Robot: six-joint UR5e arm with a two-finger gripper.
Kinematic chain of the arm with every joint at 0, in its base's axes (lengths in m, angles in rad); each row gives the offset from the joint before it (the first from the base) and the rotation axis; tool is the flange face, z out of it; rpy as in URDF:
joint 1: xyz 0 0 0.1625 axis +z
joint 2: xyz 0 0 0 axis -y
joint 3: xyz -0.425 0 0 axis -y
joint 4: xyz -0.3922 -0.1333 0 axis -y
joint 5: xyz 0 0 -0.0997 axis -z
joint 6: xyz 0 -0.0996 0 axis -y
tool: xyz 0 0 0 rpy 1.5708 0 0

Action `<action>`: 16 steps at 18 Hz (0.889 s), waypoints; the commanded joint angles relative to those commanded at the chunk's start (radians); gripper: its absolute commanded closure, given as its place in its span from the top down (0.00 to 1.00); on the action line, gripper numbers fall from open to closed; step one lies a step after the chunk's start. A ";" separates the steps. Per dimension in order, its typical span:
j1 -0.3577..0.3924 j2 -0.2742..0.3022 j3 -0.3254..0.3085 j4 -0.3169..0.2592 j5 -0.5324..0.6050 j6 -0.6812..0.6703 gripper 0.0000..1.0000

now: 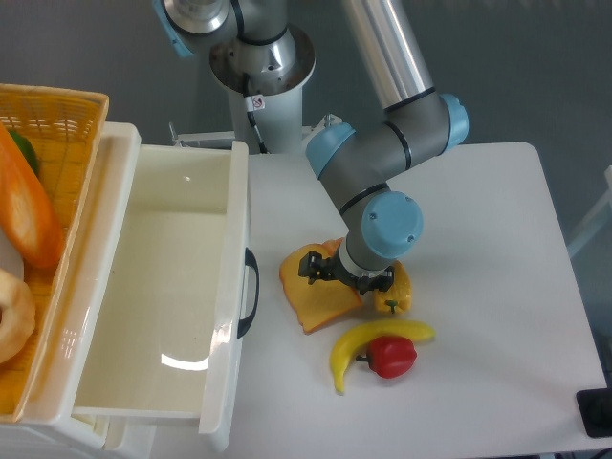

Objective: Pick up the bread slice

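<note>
Pincer: our gripper (346, 274) hangs low over the table (478, 287); its jaws are apart.
Bread slice: the bread slice (316, 291) lies flat, directly under and left of the pincer.
Yellow pepper: the yellow pepper (393, 292) sits just right.
Banana: the banana (359, 346) lies below, with the red pepper (391, 356).

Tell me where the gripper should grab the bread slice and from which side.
Come from above. The bread slice lies flat on the table, so a thin crust edge is probably best. Its lower-left edges look free; the gripper covers its upper right, where the yellow pepper crowds in.
</note>
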 joint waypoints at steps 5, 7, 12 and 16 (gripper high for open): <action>-0.006 -0.002 -0.002 0.006 0.002 -0.002 1.00; -0.006 -0.005 -0.002 0.009 0.000 -0.002 1.00; -0.009 -0.008 0.000 0.014 0.002 -0.002 0.99; -0.009 -0.006 0.000 0.014 0.003 -0.003 0.63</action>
